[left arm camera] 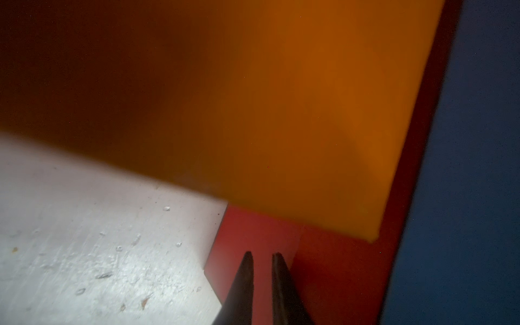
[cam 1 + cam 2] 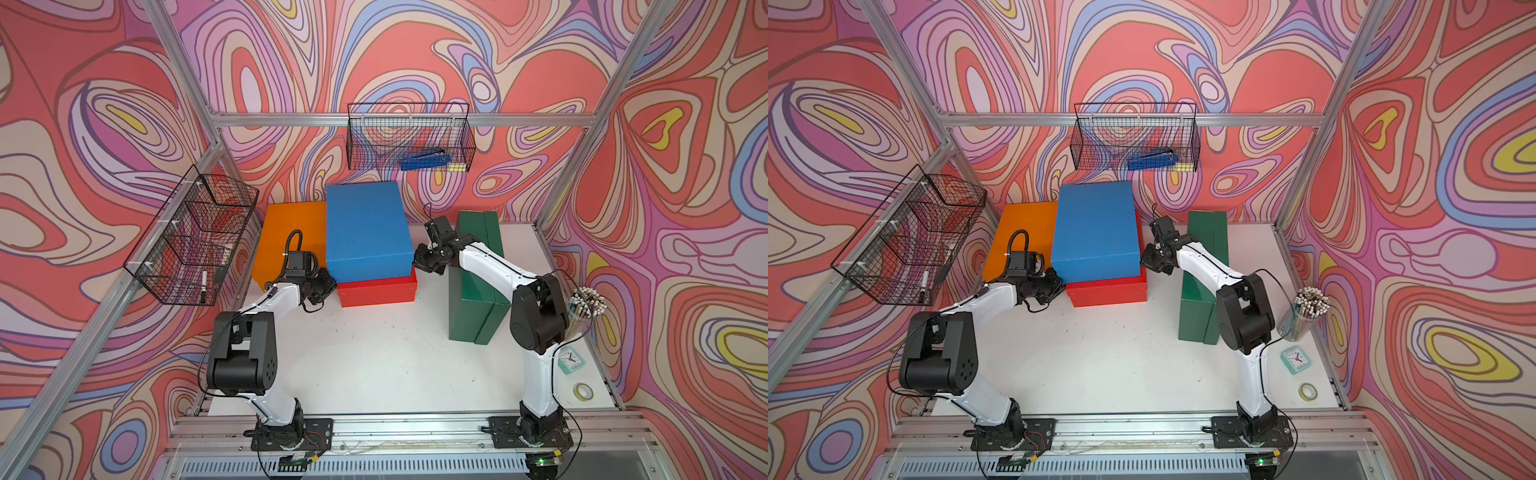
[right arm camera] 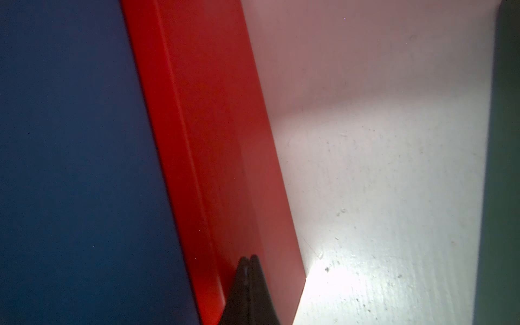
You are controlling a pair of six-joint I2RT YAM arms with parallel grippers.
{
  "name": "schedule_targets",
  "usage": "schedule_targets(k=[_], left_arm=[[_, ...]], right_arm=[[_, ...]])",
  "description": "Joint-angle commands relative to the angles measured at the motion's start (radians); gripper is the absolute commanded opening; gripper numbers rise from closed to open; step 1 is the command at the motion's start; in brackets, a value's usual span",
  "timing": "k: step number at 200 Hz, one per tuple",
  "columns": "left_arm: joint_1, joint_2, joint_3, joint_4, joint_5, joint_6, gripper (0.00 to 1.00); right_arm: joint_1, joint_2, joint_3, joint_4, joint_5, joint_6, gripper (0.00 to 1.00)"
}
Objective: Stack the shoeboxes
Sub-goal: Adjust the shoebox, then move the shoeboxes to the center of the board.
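Two stacked: blue box (image 2: 365,228) sits on red box (image 2: 376,293), mid-frame. Loose on the worktop (image 2: 395,353): orange box (image 2: 286,237) left, green box (image 2: 478,286) on edge right. Your left hand (image 1: 261,259) is slightly apart, empty; right hand (image 3: 249,257) together, empty, at red's side. Next, likely: squeeze-lift a stacked box with both.

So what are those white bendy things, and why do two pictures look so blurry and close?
They are two robot arms, each ending in a pincer called a gripper. Two pictures look down from above; the close-up ones come from little cameras on the arms' wrists. On the white table, a blue cardboard shoebox sits on a red cardboard shoebox, an orange cardboard shoebox lies beside them, and a dark green cardboard shoebox stands on edge. The left gripper is slightly open, the right gripper is shut; both are close to the red box, holding nothing.
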Motion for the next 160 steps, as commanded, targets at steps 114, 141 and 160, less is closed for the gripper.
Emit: schedule_targets(k=[114, 141, 160], left_arm=[[-0.04, -0.079, -0.083, 0.031, 0.054, -0.039, 0.16], [-0.042, -0.151, -0.157, 0.024, 0.04, -0.038, 0.16], [-0.042, -0.204, -0.204, 0.007, 0.032, -0.033, 0.16]], right_arm=[[0.122, -0.091, -0.166, 0.17, -0.158, 0.081, 0.0], [0.15, -0.145, -0.243, 0.204, -0.15, 0.106, 0.0], [0.166, -0.182, -0.285, 0.213, -0.142, 0.119, 0.0]])
